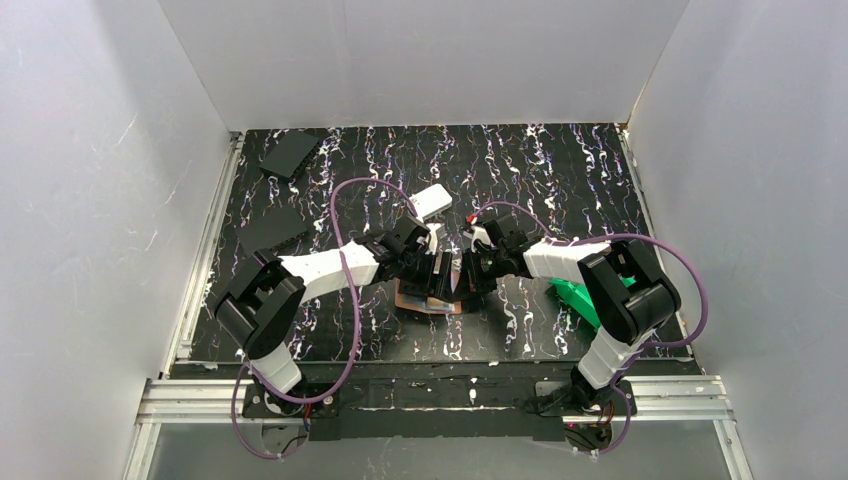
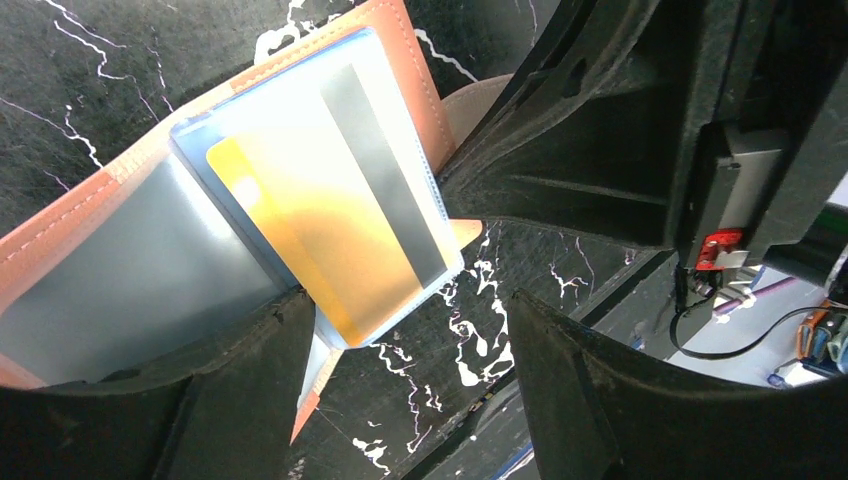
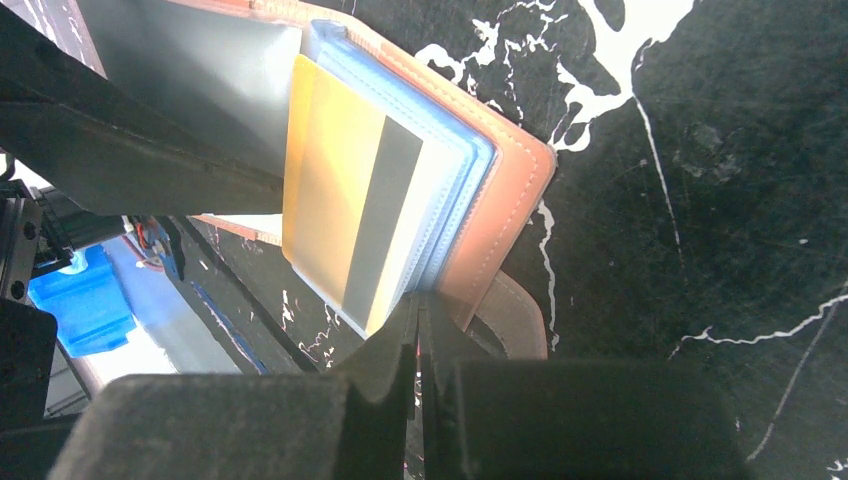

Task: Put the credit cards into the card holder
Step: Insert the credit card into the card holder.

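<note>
Black marbled table (image 1: 560, 180) in front of me, both arms reaching in to meet at its middle. The left arm (image 1: 320, 268) comes from one side, the right arm (image 1: 560, 258) from the other. A green bin (image 1: 572, 296) sits just beside the right arm, and a white box (image 1: 432, 200) lies just beyond the 2 wrists. Right between them, flat on the table, is the card holder (image 2: 130, 280). It is spread open, orange leather outside, grey panel and blue sleeves inside. Over at the far left, 2 dark boxes (image 1: 290, 155) (image 1: 272, 230) lie well apart from the action.

Now the left gripper (image 2: 405, 305): jaws spread wide, hovering over the holder's near corner, gripping nothing. The right gripper (image 3: 420, 320): jaws squeezed together, tips right at the holder's edge by the snap tab. Whether they pinch the leather or only press on it, I cannot tell. And there, 1 yellow card (image 2: 320, 230) with a grey stripe sits in the top sleeve.
</note>
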